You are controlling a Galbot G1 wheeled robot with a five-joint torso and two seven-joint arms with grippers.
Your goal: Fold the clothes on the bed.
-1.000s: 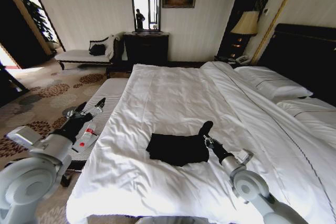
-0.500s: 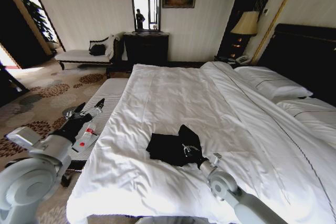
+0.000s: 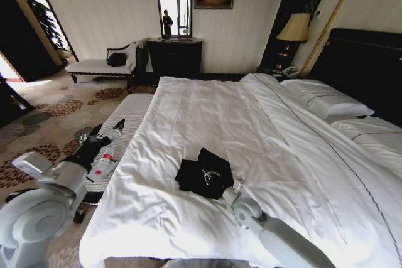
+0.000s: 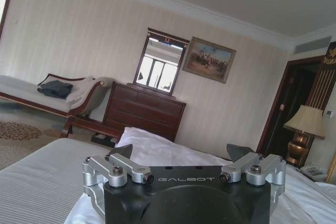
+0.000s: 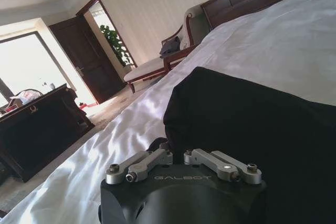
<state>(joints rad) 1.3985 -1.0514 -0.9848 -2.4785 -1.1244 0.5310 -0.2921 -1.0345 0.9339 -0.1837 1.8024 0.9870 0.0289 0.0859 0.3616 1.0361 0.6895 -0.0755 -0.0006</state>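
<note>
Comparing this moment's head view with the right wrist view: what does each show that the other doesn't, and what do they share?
Head view alone: the left gripper open over the bench beside the bed, the small bottle, pillows, lamp.

Right wrist view alone: part of the ceiling.

Both: the right gripper shut on the black T-shirt, and the chaise.

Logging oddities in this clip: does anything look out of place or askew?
Mostly tidy. The black T-shirt lies in an uneven bundle on the bed, the right gripper on it. A small bottle sits on the bench beside the idle left gripper.
</note>
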